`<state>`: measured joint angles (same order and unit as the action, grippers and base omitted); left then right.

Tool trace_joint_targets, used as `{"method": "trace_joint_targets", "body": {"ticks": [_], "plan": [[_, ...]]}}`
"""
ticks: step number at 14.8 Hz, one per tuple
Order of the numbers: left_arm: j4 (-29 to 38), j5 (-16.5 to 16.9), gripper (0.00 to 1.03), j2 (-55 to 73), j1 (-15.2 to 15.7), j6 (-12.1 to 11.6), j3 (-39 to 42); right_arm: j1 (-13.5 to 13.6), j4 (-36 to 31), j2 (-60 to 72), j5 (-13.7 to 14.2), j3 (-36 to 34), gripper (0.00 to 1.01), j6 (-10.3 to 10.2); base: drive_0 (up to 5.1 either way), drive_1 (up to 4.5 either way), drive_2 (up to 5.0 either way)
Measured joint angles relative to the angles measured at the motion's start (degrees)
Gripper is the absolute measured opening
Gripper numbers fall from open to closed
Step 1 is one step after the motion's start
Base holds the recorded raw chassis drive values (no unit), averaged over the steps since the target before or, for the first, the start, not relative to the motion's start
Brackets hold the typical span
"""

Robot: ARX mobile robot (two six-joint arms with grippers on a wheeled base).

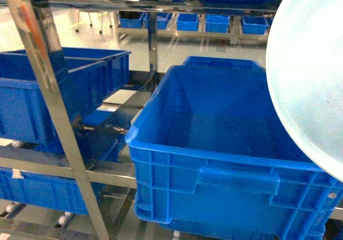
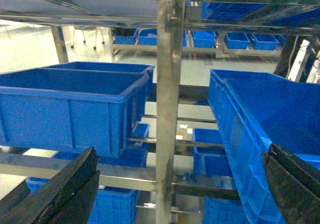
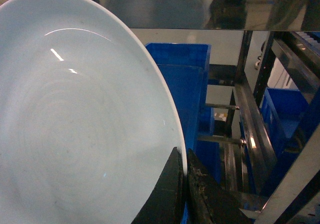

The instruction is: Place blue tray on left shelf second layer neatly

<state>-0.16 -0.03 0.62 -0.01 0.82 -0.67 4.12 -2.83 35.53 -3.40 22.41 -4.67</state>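
Above the blue crate (image 1: 214,159), white plate (image 3: 75,124) in right pincer (image 3: 183,184).

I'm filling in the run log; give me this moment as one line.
right gripper: shut on white plate rim, plate tilted | left gripper: open, holding nothing | plate beside blue crate, not yet on the left shelf second layer

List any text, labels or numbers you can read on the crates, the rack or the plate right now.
None can be read.
Blue crate: moulded ribs only, no print visible.
Steel rack: no readable sign; a small pale tag low at the left of the head view is too blurred to read.
White plate, clamped at its rim by the right end effector: plain, no markings.
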Motion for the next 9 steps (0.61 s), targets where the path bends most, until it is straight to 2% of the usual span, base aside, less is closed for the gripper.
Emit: {"method": "trace_joint_targets", "body": {"ticks": [4,9], "plan": [[-0.04,-0.04,0.98,0.0,-0.04,0.0,0.0,0.0,-0.02,0.0,0.15,0.0,0.02,0.0,0.0,0.0,0.0],[-0.02,0.09,0.98,0.02,-0.04,-0.02,0.0,0.0,0.02,-0.02,0.02,0.0,0.02,0.0,-4.9,2.54,2.5]]}}
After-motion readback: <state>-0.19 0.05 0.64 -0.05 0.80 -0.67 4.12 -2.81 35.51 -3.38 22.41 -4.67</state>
